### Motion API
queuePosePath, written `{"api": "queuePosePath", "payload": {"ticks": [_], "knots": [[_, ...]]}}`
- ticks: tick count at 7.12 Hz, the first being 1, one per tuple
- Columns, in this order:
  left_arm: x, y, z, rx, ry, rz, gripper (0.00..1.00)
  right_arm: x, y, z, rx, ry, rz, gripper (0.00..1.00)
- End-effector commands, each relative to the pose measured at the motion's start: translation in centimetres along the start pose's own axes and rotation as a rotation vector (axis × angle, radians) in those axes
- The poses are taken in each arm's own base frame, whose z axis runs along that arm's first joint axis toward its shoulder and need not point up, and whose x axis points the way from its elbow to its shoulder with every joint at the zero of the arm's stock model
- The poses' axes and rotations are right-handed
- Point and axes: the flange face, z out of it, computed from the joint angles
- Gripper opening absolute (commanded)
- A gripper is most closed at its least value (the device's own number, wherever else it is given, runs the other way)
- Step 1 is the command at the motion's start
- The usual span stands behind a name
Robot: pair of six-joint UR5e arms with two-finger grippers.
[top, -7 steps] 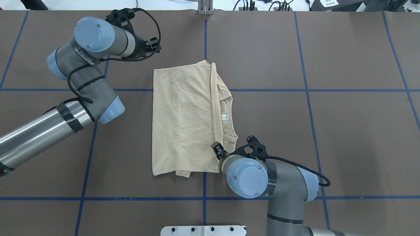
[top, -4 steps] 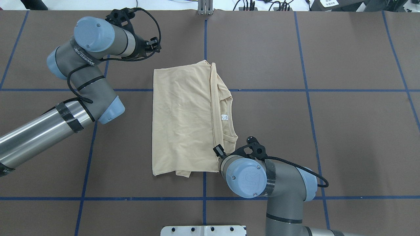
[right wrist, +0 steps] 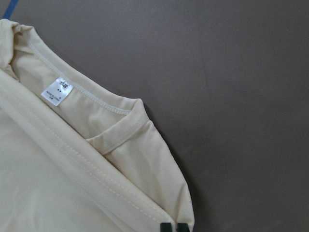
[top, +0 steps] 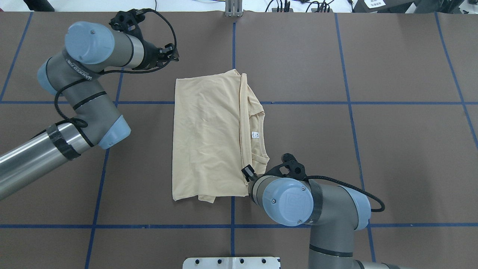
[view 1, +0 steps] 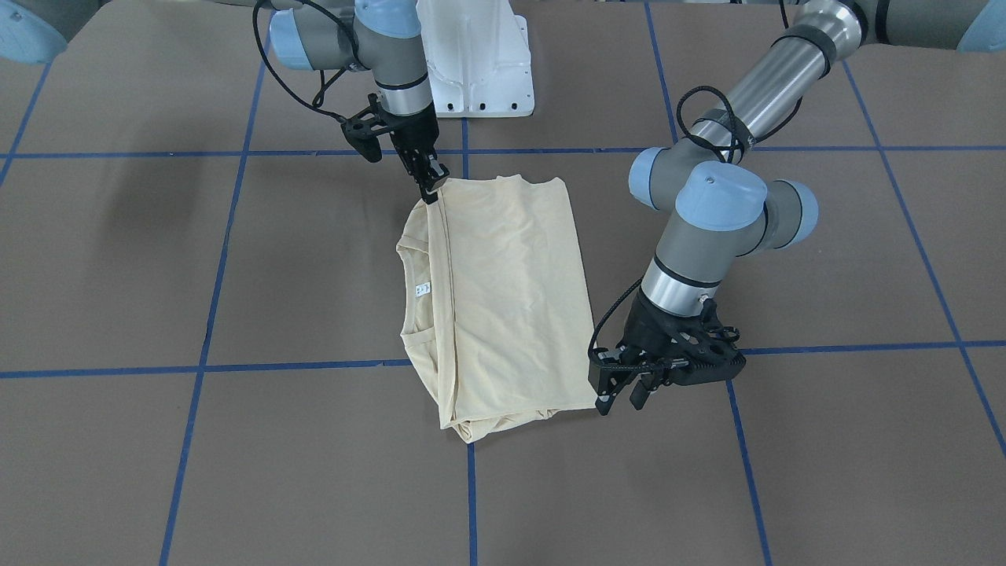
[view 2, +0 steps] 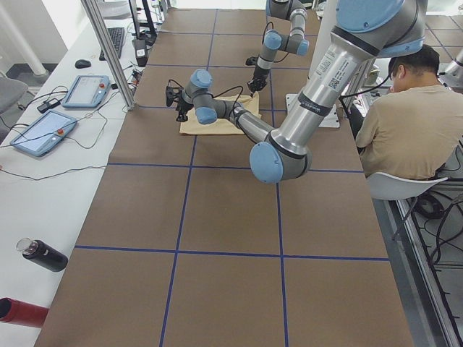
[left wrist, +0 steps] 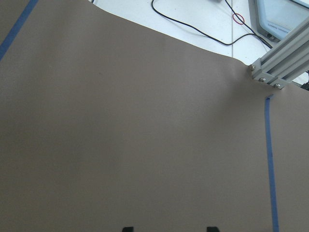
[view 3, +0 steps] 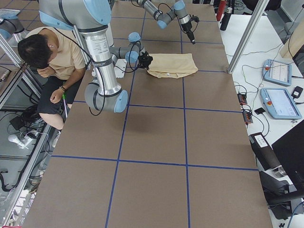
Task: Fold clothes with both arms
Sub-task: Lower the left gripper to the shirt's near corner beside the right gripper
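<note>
The pale cream T-shirt [top: 209, 138] lies folded into a rectangle at the table's middle, also in the front view [view 1: 511, 299]. Its white neck label [top: 255, 133] faces up at the collar; the print is hidden. My right gripper [top: 245, 172] is at the shirt's near right corner, low on the table. In the right wrist view its fingertips [right wrist: 166, 227] are close together on the folded hem. My left gripper [top: 170, 52] is open and empty over bare table, apart from the shirt's far left corner. Its tips stand wide apart in the left wrist view [left wrist: 169, 228].
The brown table [top: 392, 149] carries a grid of blue tape lines. The white pedestal base [top: 231, 262] sits at the near edge. An aluminium post [top: 233, 9] stands at the far edge. A seated person [view 2: 412, 123] is beside the robot.
My left arm has swung to the left and its gripper has drawn further from the shirt's far left corner. My right wrist has shifted slightly; its gripper stays at the corner. The shirt has not moved.
</note>
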Motion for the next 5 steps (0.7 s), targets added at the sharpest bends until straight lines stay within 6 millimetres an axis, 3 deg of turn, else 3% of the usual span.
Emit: {"api": "queuePosePath", "payload": {"ticks": [1, 2, 3, 4, 5], "knots": [[-3.0, 7.4, -6.6, -0.139, 0.066, -0.175, 0.60, 0.4, -0.6, -0.6, -0.001, -0.001, 0.003, 0.00], [-5.0, 13.5, -9.1, -0.205, 0.057, -0.243, 0.60, 0.5, -0.6, -0.5, 0.002, -0.001, 0.002, 0.00], [-4.3, 18.8, -10.3, -0.262, 0.054, -0.329, 0.60, 0.5, -0.7, -0.5, 0.003, 0.000, 0.002, 0.00], [-3.9, 25.5, -8.9, -0.303, 0.014, -0.428, 0.59, 0.7, -0.7, -0.4, 0.004, 0.001, 0.003, 0.00], [-3.8, 29.9, -7.7, -0.290, -0.027, -0.459, 0.55, 0.7, -0.7, -0.4, 0.004, 0.001, 0.001, 0.00]]}}
